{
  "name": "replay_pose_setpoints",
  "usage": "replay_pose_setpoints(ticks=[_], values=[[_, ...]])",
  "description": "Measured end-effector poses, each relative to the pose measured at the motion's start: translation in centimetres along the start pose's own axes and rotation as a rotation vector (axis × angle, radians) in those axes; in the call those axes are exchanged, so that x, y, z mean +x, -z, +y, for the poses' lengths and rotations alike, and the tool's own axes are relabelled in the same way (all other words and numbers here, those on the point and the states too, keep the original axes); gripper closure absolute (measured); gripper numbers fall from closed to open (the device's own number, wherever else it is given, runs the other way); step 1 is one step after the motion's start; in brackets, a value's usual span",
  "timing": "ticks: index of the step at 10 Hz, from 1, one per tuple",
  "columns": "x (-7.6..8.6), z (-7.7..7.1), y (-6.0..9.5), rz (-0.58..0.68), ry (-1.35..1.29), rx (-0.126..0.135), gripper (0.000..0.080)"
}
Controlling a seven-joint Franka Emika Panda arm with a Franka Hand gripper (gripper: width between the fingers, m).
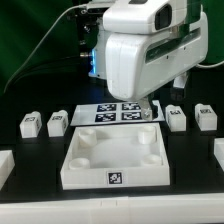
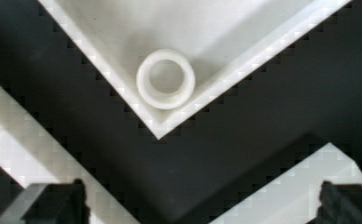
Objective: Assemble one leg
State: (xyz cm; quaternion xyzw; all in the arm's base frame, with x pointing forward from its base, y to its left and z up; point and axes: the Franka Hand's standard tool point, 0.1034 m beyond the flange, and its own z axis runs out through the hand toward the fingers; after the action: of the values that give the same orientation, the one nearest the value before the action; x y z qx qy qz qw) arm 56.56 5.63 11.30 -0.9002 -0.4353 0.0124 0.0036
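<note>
Four small white legs with tags stand on the black table: two at the exterior view's left (image 1: 29, 124) (image 1: 58, 122) and two at the right (image 1: 175, 116) (image 1: 205, 117). The large white square panel (image 1: 82, 168) lies in front, tag on its near wall. My gripper (image 1: 152, 107) hangs by the panel's near right corner, away from every leg. In the wrist view the gripper (image 2: 199, 206) is open and empty, its dark fingertips (image 2: 53, 205) wide apart, with the panel's corner (image 2: 249, 50) and round socket (image 2: 165, 80) below. No leg shows in the wrist view.
The marker board (image 1: 108, 112) lies just behind the panel, under the arm. More white parts sit at the left edge (image 1: 5, 165) and right edge (image 1: 218, 150) of the table. Green backdrop and cables are at the back.
</note>
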Motion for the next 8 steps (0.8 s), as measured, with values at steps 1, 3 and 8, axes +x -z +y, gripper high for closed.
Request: replay_pose_setpoints(ticks=[1,3,8], values=[[0.00,0.00,0.00,0.000,0.000,0.000,0.0150],[0.00,0.00,0.00,0.000,0.000,0.000,0.0150],[-0.13,-0.09,0.00,-0.002,0.055,-0.001,0.0150]])
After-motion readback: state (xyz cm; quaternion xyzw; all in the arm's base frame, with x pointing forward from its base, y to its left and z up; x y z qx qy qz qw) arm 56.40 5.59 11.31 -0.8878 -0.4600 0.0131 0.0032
